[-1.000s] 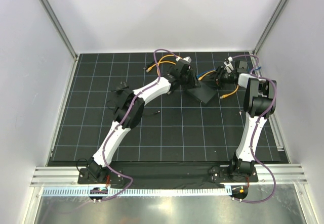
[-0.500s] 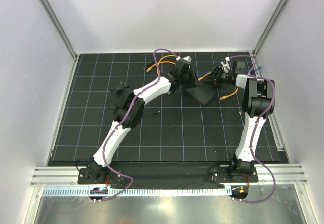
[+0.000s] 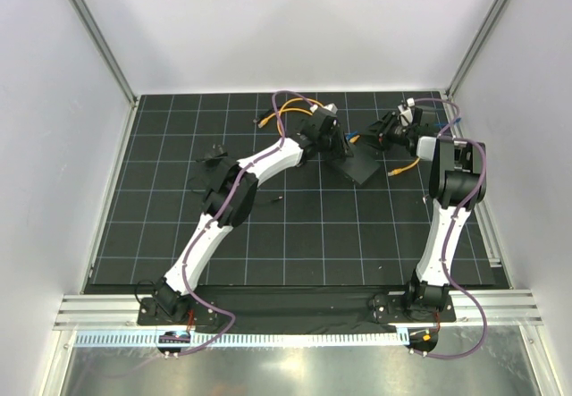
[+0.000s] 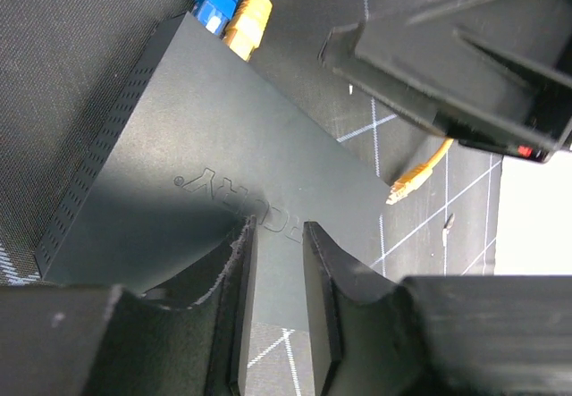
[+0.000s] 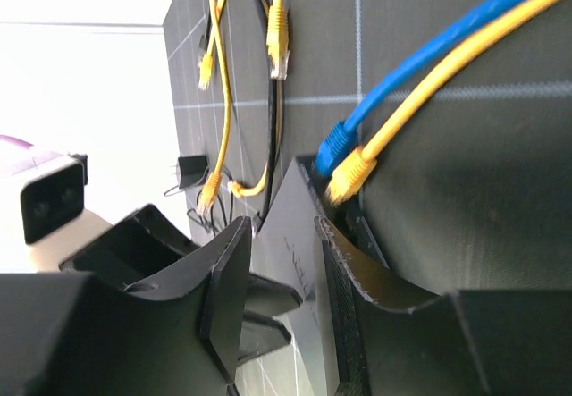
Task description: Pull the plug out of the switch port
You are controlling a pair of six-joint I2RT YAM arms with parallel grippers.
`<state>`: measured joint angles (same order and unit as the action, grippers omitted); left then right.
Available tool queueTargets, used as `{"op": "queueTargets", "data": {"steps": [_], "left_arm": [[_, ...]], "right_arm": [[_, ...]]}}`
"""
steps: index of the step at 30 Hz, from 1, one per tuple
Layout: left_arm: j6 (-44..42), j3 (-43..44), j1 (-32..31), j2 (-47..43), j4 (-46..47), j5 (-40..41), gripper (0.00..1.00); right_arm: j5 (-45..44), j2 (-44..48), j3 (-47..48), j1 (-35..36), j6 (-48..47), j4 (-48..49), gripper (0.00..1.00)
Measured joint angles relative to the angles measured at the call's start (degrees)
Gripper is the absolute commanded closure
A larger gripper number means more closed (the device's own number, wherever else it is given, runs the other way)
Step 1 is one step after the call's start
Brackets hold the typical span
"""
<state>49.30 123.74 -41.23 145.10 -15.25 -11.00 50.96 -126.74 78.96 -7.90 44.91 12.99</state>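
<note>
1. The counter [image 3: 313, 235] was a black mat with a pale grid, walled in by white panels.
2. The left arm [image 3: 259, 165] stretched far across to the back middle. The right arm [image 3: 451, 190] stood tall and bent in toward the same spot.
3. The switch box [image 3: 362, 165], flat and matte black, lay at an angle near the back of the counter, between the two wrists.
4. Loose yellow cables [image 5: 223, 83] looped on the mat behind the box, and one bare yellow connector [image 4: 408, 181] lay just beside it.
5. The left claw [image 4: 279, 271] pointed down at the box's top face, its fingers [image 4: 243, 280] only a little apart and nothing between them. Couldn't tell if the tips were actually pressing on it.
6. The right claw [image 5: 281, 253] was partly open with a corner of the box showing between its fingers [image 5: 344, 271]. It wasn't gripping either lead.
7. The blue plug [image 5: 335, 150] and yellow plug [image 5: 349, 177] sat side by side, both seated in the switch port [image 5: 357, 222] row on the box's edge, just past the right claw's tips.
</note>
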Motion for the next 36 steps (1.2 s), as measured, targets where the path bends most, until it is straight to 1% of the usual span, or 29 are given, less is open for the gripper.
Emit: {"op": "queueTargets", "data": {"steps": [7,16,36], "left_arm": [[0.57,0.00,0.00,0.26,-0.02,0.09,0.72],[1.33,0.00,0.00,0.26,-0.22,0.31,0.73],[1.53,0.00,0.00,0.26,-0.33,0.28,0.73]], "right_arm": [[-0.83,-2.73,3.58,-0.09,-0.37,-3.78,0.60],[-1.31,-5.20,4.74,0.02,-1.60,-8.28,0.59],[-0.02,-7.96,8.76,2.10,-1.75,-8.87,0.61]]}}
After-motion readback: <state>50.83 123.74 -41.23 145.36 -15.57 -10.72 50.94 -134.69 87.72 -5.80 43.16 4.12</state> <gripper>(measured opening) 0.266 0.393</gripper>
